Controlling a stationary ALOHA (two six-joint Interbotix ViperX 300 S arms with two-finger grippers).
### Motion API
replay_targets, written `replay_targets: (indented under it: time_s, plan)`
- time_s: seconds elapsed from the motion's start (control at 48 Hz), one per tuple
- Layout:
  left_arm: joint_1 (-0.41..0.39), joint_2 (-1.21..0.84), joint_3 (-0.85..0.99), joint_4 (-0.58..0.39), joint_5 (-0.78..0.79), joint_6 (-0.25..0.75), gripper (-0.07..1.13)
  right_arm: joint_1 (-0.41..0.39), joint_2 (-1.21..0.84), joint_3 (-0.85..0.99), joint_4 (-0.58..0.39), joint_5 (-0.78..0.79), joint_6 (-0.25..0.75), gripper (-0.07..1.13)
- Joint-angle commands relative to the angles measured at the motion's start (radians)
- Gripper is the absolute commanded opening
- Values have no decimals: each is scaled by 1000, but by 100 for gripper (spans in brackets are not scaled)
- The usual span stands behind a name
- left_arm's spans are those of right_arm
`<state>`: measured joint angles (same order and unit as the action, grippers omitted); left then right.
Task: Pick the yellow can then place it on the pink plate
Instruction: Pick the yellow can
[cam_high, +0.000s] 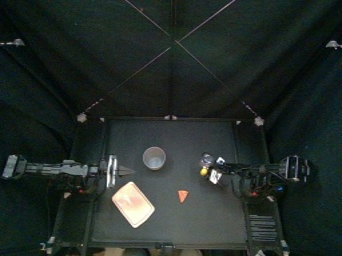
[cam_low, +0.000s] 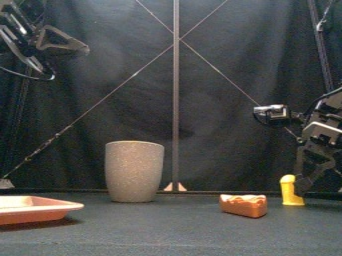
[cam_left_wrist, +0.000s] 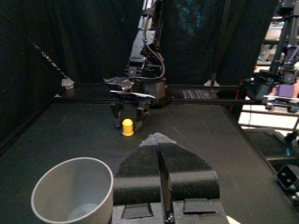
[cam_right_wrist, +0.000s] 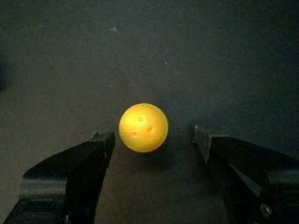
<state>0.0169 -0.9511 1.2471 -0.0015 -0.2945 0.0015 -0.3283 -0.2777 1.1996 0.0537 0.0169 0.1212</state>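
Yellow can (cam_right_wrist: 145, 128), clear between right fingers (cam_right_wrist: 73, 171)

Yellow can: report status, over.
Right gripper open, astride upright yellow can, not touching. Left gripper shut, parked left. Orange toy lies between can and pink plate.

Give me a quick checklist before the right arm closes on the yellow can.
1. Right pincer open: ok.
2. Small yellow upright can between its jaws, gaps either side: ok.
3. Jaws low enough on the can: cannot tell.
4. Flat pink tray bare: ok.
5. Small orange toy lies between can and tray: not ok, lift over it.
6. Left pincer shut, away at the left: ok.
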Motion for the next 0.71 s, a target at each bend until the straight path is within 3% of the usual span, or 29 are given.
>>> replay_targets:
  time_s: [0.021, 0.354, 0.708]
  plan:
    - [3, 5, -8, 0, -11, 0, -3, -9, 21, -31, 0, -8, -2, 105]
    - [3, 5, -5, 0, -11, -2, -3, -9, 41, -44, 9, -3, 0, 102]
    - [3, 5, 8, 0, -11, -2, -3, -9, 37, -49, 6, -9, -2, 66]
